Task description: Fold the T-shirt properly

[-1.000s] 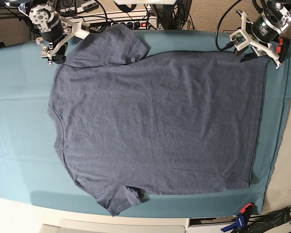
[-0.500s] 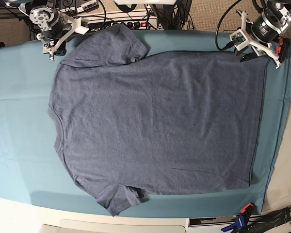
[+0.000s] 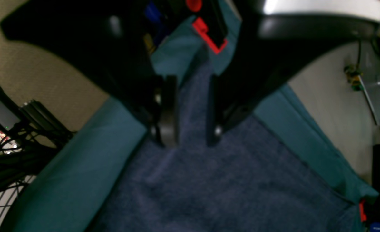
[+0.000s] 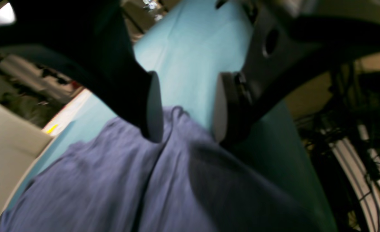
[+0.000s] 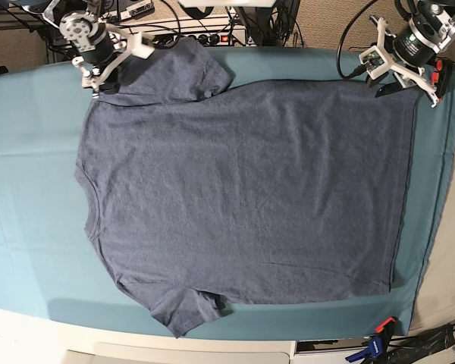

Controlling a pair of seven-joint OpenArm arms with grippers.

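Observation:
The navy T-shirt [image 5: 243, 189] lies spread flat on the teal table cloth [image 5: 30, 189], neck to the left and hem to the right. My right gripper [image 5: 98, 82] is at the far left, over the edge of the upper sleeve. In its wrist view the right gripper [image 4: 185, 135] is open, with a raised fold of the T-shirt [image 4: 144, 193] below the gap. My left gripper [image 5: 406, 92] hovers at the far hem corner. In its wrist view the left gripper [image 3: 191, 138] shows a narrow gap with the T-shirt [image 3: 225, 180] seen through it.
Cables and a power strip [image 5: 205, 30] run behind the table's far edge. A blue and orange clamp [image 5: 375, 345] sits at the near right corner. The cloth ends at the right edge [image 5: 440, 227], close to the hem.
My right gripper has shifted to the right and slightly back, from beside the sleeve to over its edge. The left arm and the T-shirt have not moved.

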